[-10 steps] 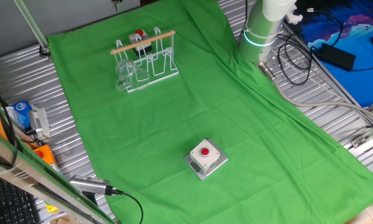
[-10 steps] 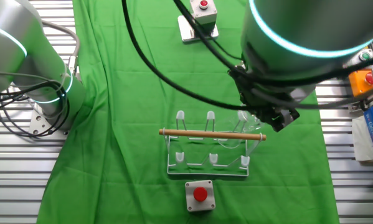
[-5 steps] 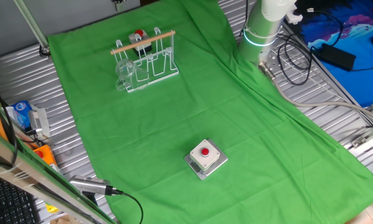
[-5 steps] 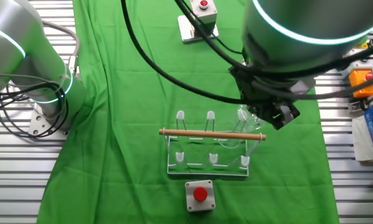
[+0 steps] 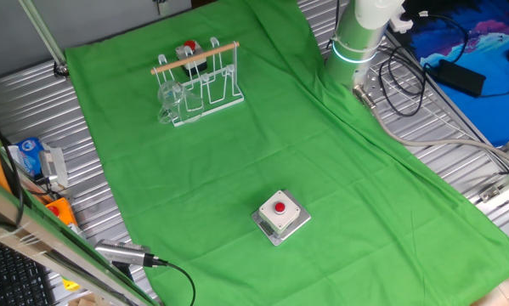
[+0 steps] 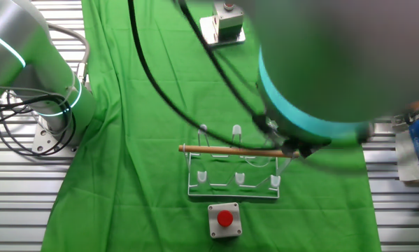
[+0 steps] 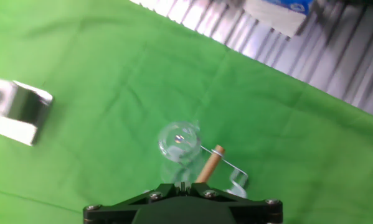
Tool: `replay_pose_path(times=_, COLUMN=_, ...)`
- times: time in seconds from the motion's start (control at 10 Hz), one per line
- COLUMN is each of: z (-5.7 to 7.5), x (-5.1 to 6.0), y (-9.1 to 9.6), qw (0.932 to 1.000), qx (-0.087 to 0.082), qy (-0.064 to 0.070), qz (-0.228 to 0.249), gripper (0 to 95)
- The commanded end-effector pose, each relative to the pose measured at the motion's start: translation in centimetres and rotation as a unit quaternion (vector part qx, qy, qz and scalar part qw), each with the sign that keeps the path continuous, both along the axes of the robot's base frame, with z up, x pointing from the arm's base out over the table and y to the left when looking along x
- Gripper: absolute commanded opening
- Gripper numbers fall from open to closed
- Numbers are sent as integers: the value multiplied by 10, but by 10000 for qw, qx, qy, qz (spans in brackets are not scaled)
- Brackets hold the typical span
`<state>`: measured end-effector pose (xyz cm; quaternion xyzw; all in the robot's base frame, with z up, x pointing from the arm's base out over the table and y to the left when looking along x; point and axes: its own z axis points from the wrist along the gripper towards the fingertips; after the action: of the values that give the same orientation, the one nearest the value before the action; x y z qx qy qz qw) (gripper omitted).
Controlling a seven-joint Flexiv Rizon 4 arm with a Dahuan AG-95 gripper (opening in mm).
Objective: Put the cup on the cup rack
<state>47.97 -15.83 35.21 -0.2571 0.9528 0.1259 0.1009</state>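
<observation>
The clear cup (image 7: 179, 142) hangs mouth-down at one end of the white wire cup rack (image 7: 236, 177), beside the tip of its wooden bar (image 7: 210, 165). In one fixed view the cup (image 5: 170, 100) sits at the left end of the rack (image 5: 199, 81). My gripper (image 7: 182, 185) is above the cup and apart from it. Its jaws look closed together with nothing between them. In the other fixed view my blurred arm (image 6: 321, 77) hangs over the rack (image 6: 233, 171) and hides the cup.
A red-button box (image 5: 279, 212) stands on the green cloth (image 5: 322, 170) near the front; it also shows in the hand view (image 7: 18, 109). A second red-button box (image 6: 224, 218) sits close to the rack. Metal table slats, cables and a blue carton (image 5: 29, 155) lie around the cloth.
My arm has turned a little over the rack and now looks larger and blurred in the other fixed view. The cup and rack have not moved.
</observation>
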Motion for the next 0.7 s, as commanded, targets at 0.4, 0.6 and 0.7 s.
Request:
replay_pose_path(times=0.4, z=0, x=0, y=1, qw=9991, qx=334, qy=-210, qz=165, gripper=0)
replay_pose_path(times=0.6, z=0, x=0, y=1, qw=9989, qx=367, qy=-244, qz=136, gripper=0)
replay_pose_path(times=0.7, z=0, x=0, y=1, qw=9991, qx=349, qy=-227, qz=116, gripper=0)
